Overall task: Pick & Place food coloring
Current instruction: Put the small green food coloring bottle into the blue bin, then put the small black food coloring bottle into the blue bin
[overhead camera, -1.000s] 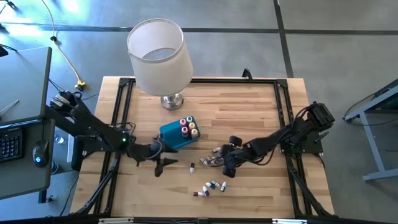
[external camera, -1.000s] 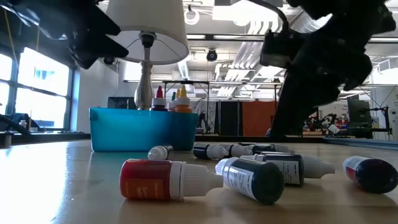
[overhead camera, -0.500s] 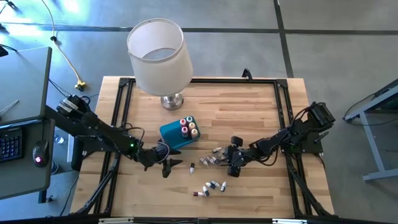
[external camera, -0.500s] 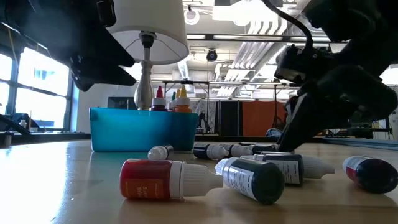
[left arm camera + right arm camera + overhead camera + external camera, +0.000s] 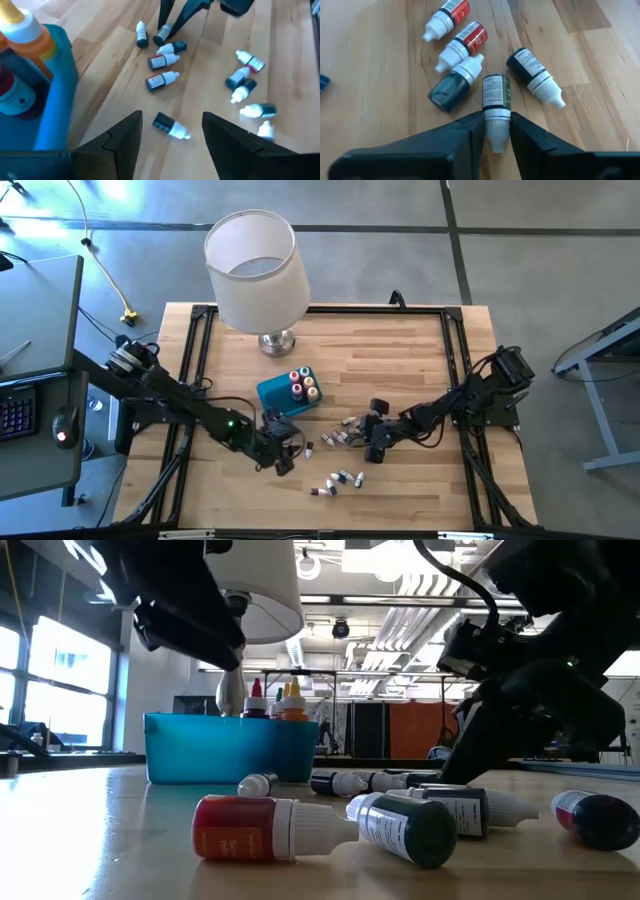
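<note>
Right pincer (image 5: 497,131) down on the pale wood-grain counter (image 5: 400,350), nipped on the white cap of a dark little dropper bottle (image 5: 496,95) amid loose food coloring bottles (image 5: 340,479). Left pincer (image 5: 170,132) spread wide over one lone dark bottle (image 5: 170,125), beside the smooth blue plastic tray (image 5: 277,398).

Straight down from overhead onto the whole table (image 5: 400,360). Level from its near edge. Wrist views close; all share the scattered bottles (image 5: 345,478).
</note>
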Robot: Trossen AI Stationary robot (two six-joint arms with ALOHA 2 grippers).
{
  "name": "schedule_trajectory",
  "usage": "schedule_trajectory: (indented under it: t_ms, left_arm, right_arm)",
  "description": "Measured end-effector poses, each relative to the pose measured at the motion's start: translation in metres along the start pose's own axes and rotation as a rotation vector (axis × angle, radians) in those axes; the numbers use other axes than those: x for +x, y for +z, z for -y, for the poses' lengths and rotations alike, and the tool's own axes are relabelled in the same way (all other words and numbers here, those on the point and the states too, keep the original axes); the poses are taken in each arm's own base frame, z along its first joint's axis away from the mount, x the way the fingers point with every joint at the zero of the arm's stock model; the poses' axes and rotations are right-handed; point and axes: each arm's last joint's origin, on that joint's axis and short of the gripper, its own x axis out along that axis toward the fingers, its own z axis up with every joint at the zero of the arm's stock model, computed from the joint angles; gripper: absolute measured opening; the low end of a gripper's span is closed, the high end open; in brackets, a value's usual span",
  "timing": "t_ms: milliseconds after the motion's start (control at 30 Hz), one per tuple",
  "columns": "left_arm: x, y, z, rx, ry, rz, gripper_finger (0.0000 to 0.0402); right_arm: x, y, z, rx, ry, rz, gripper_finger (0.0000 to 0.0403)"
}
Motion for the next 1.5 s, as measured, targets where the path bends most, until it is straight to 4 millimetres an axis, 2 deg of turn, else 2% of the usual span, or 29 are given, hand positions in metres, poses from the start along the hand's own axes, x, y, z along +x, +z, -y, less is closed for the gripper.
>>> schedule_trajectory:
  t_ms: [167,300,367,500,667,833,1000,1133,1300,1500]
  left_arm:
    - [0.000,0.002,0.003,-0.082,0.001,-0.010,0.0204]
    - [0.000,0.002,0.001,-0.070,0.033,0.012,0.0204]
    - [0.000,0.003,0.001,-0.068,0.041,0.021,0.0204]
    - [0.000,0.002,0.000,-0.057,0.055,0.012,0.0204]
    - [-0.008,-0.003,-0.009,-0.039,0.080,-0.100,0.0204]
    - [-0.023,-0.008,-0.025,0.004,0.197,-0.192,0.0204]
    - [-0.036,-0.016,-0.044,0.024,0.375,-0.272,0.0204]
    - [-0.044,-0.020,-0.054,0.013,0.480,-0.312,0.0204]
    - [-0.046,-0.021,-0.058,0.037,0.524,-0.305,0.0204]
    - [-0.046,-0.020,-0.058,0.048,0.537,-0.288,0.0204]
  right_arm:
    - [-0.001,-0.001,-0.005,-0.003,0.010,0.027,0.0057]
    - [-0.002,0.011,-0.014,-0.009,0.048,0.115,0.0061]
    - [-0.004,0.027,-0.018,-0.023,0.009,0.213,0.0065]
    - [-0.005,0.073,-0.018,-0.093,-0.110,0.346,0.0065]
    - [-0.001,0.124,-0.006,-0.137,-0.146,0.319,0.0062]
    - [0.021,0.156,0.007,-0.158,-0.178,0.217,0.0063]
    - [0.053,0.182,0.005,-0.200,-0.162,0.166,0.0063]
    - [0.070,0.197,0.004,-0.234,-0.236,0.074,0.0064]
    - [0.075,0.208,0.009,-0.266,-0.373,0.013,0.0084]
    - [0.079,0.210,0.016,-0.224,-0.233,-0.010,0.0120]
